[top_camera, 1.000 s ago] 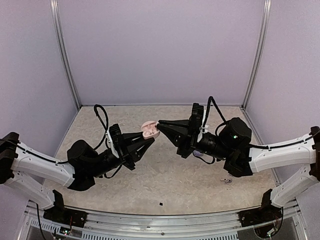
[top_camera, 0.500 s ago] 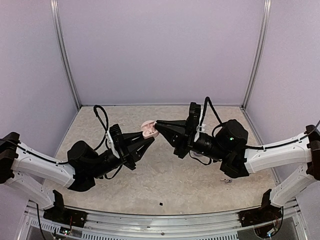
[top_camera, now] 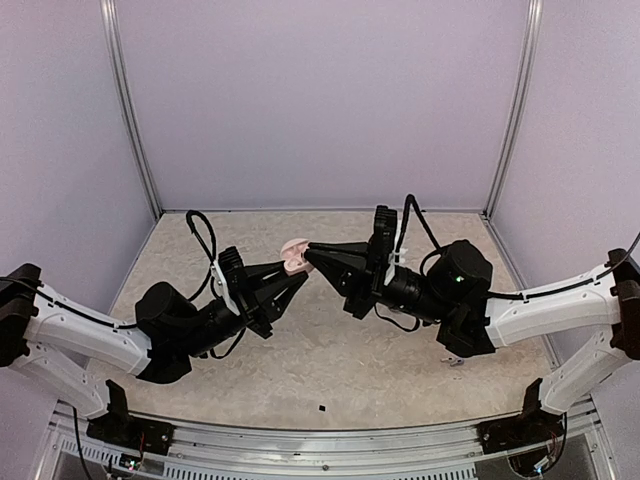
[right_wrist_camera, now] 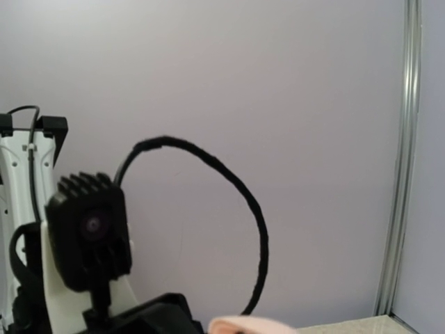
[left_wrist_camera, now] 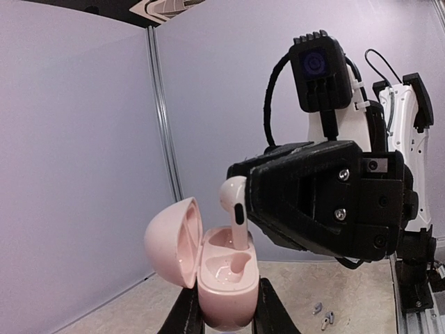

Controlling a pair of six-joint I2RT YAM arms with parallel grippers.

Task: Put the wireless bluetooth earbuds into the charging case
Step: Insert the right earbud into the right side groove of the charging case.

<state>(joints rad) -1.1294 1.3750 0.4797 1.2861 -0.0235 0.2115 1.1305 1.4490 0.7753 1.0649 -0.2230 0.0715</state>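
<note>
Holds pink charging case [left_wrist_camera: 226, 285] by its lower body in left hand [left_wrist_camera: 226, 321], fingers [left_wrist_camera: 186, 316] narrow on both sides, lid [left_wrist_camera: 172, 240] open to the left in L wrist view, all well above the bench [top_camera: 330, 370]. Touches one pale earbud [left_wrist_camera: 234, 205] at the head with right hand [left_wrist_camera: 250, 188], fingers shut and not around it, stem pointing down into the rear well of the case; cannot tell how deep. Meets hand tip to hand tip over approx. bench centre in top view, w/ case between.
</note>
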